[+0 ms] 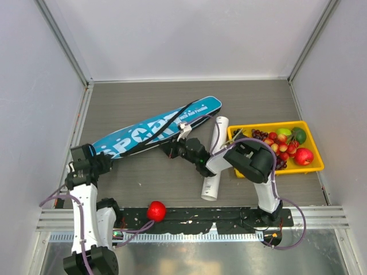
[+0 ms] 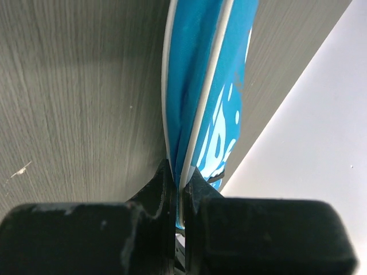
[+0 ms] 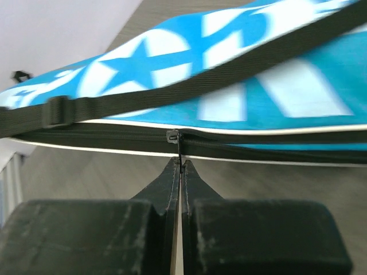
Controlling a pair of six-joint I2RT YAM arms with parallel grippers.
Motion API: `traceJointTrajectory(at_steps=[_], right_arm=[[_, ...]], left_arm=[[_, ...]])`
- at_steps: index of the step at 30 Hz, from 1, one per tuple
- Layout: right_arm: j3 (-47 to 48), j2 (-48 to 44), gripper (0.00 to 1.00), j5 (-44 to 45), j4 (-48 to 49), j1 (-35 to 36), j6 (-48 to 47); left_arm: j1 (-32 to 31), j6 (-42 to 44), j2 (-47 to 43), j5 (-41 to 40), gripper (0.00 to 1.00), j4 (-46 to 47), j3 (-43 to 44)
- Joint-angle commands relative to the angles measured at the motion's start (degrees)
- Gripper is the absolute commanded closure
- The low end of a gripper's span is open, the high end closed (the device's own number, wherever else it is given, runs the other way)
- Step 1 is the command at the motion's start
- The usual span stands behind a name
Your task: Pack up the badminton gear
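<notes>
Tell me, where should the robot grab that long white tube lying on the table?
The white tube is probably best gripped on its near half, the end closest to the arms, which lies bare. It is long, round and lying flat, so come straight down from above and close across its narrow width. Its far end sits close to the yellow tray, so that end looks tighter.

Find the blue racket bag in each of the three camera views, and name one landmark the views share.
Top view: the bag lies slantwise across the middle, from lower left to upper right.
Left wrist view: the bag rises edge-on from the jaws, centre to top.
Right wrist view: the bag spans the upper half, just above the jaws.
Shared landmark: the grey table beneath it.
</notes>
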Motion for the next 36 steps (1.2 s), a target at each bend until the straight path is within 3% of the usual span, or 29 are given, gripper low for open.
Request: traceJointTrajectory(at_steps=[1, 8, 20, 24, 30, 36], right_arm=[[2.28, -3.64, 0.95, -0.64, -5.84, -7.07, -5.29], [8.43, -5.13, 0.94, -3.37, -16.22, -11.92, -14.35], [22.40, -8.12, 0.95, -4.77, -30.88, -22.55, -22.44], [21.98, -9.87, 0.95, -4.77, -31.44, -25.19, -22.62], [20.13, -15.05, 0.95, -5.47, -32.75, -25.19, -24.91], [21.00, -16.74, 0.95, -8.11, -35.29, -25.28, -26.75]], left_arm=[[2.10, 4.20, 2.38, -9.58, 1.00, 1.22, 6.38], [4.12, 10.53, 7.65, -12.66, 1.00, 4.81, 12.35], [13.09, 20.46, 16.62, -6.96, 1.00, 12.10, 18.69], [13.44, 21.78, 20.56, -0.65, 1.00, 19.31, 19.12], [12.75, 22.83, 35.32, 13.69, 1.00, 29.85, 21.93], [9.93, 29.26, 48.52, 18.53, 0.82, 30.84, 34.58]])
